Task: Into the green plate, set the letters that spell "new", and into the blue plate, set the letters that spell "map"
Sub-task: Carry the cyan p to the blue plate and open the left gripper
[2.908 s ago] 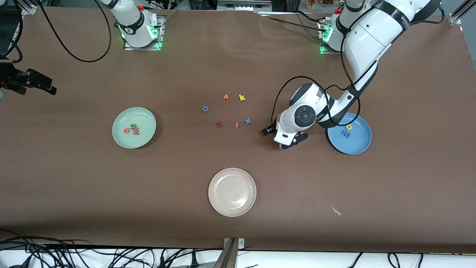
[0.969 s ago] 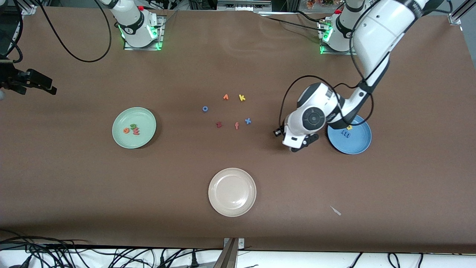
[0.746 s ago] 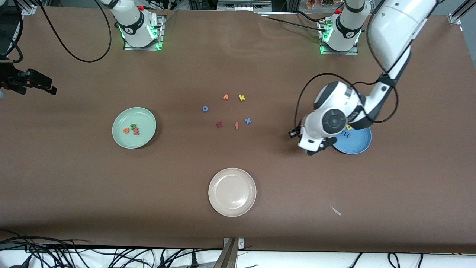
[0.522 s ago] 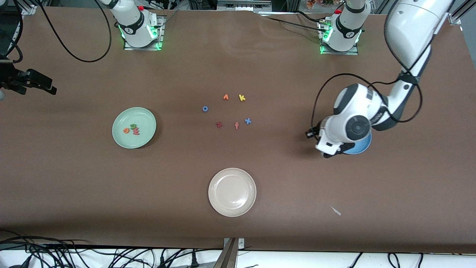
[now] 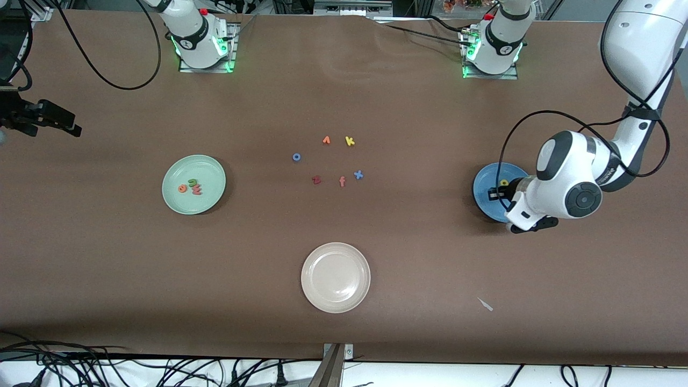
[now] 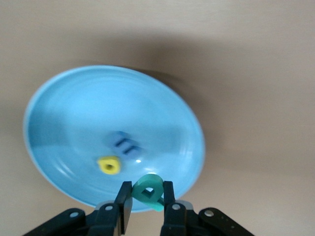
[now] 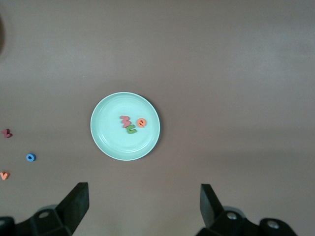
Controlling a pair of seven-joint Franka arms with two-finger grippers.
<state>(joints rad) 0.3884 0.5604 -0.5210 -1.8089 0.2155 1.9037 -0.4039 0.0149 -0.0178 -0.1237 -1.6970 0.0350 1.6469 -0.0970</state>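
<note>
The blue plate (image 5: 484,188) lies toward the left arm's end of the table, with a yellow "a" (image 5: 504,183) in it. In the left wrist view the blue plate (image 6: 74,113) holds the blue "m" (image 6: 125,142) and the "a" (image 6: 109,165). My left gripper (image 6: 146,196) is shut on the teal "p" (image 6: 149,189) and hangs over the plate's rim (image 5: 528,226). The green plate (image 5: 207,172) holds the orange "e" (image 5: 183,188), green "n" (image 5: 192,183) and pinkish "w" (image 5: 197,189). My right gripper (image 7: 145,201) waits open, high off to the side of the green plate (image 7: 108,132).
A cream plate (image 5: 336,277) lies nearer the front camera at mid-table. Loose letters lie in the middle: yellow "k" (image 5: 350,141), an orange one (image 5: 326,140), blue ring (image 5: 296,157), dark red "z" (image 5: 316,179), salmon "f" (image 5: 342,181), blue "x" (image 5: 358,174).
My left gripper has carried the teal "p" from beside the loose letters toward the left arm's end, to over the blue plate. The right arm has not moved.
</note>
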